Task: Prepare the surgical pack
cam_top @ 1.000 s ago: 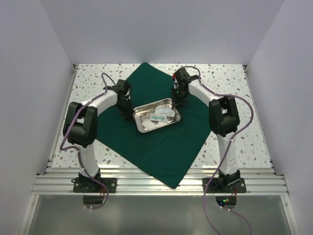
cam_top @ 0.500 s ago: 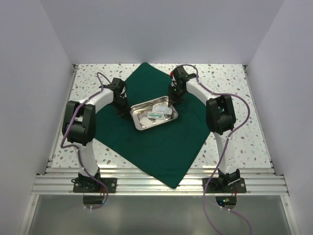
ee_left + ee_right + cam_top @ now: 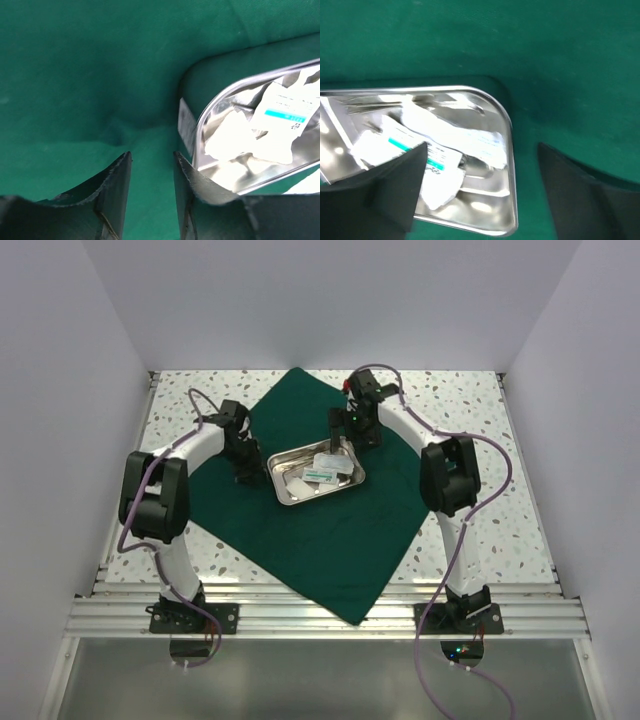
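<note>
Start at the near edge of the table point(image 3: 520, 510): the green cloth point(image 3: 330, 540) lies spread flat as a diamond. One corner points toward you between the two arm bases, and the opposite corner reaches almost to the far edge. It has not shifted since a second ago. What has changed is your grippers: both were down at the ends of the steel tray point(image 3: 509, 130) then, and both have since opened and drawn back from it. The tray itself now sits a touch further left and further from you than it did, in the middle of the cloth, with white packets point(image 3: 322, 470) lying in it. Your left gripper point(image 3: 151, 157) hangs over bare cloth just beside the tray's left end. Its fingers stand a small way apart with nothing between them, and the tray's rim is off to their right, not touching. Further back, your right gripper point(image 3: 481, 146) hovers above the tray's far right corner with its fingers spread wide, holding nothing. The cloth lies under it and runs on toward the far corner.
</note>
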`<state>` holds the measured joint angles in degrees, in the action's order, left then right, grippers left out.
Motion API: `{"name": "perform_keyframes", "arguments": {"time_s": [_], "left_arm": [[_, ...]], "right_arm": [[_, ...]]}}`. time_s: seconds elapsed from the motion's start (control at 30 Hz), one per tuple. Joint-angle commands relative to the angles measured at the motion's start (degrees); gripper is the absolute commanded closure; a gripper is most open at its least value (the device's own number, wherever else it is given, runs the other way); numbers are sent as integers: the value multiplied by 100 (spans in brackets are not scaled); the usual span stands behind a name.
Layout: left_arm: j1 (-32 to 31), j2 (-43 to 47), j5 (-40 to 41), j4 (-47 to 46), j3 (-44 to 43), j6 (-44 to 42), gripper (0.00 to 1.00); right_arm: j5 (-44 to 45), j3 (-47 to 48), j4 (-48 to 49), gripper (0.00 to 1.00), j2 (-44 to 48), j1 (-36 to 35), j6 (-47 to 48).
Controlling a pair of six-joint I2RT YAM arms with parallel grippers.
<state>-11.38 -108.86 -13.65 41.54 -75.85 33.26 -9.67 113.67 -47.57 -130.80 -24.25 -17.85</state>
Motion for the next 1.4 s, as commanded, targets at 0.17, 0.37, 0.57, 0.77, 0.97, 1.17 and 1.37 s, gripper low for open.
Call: {"name": "perform_keyframes", "arguments": {"time_s": [0.17, 0.37, 0.57, 0.77, 0.97, 1.17, 1.37], "left_arm": [[162, 796, 108, -146, 501, -241, 56], [162, 805, -102, -445, 747, -153, 62], [101, 611, -402, -726, 748, 14, 71], [-180, 532, -560, -902, 897, 155, 72], [-409, 488, -665, -1060, 1072, 260, 74], [-444, 795, -612, -937, 1283, 269, 74], [-541, 1085, -622, -736, 1372, 445, 75]], "right_arm": [[441, -212, -227, 1, 977, 95, 97], [-1195, -801, 107, 1, 775, 474, -98], [-1423, -1145, 495, 11, 742, 474, 62], [-1599, -1233, 530, 29, 539, 421, 44], [-1433, -1136, 240, 40, 433, 421, 150], [-1476, -1434, 248, 53, 626, 325, 159], [-1547, -1927, 398, 58, 1021, 184, 115]]}}
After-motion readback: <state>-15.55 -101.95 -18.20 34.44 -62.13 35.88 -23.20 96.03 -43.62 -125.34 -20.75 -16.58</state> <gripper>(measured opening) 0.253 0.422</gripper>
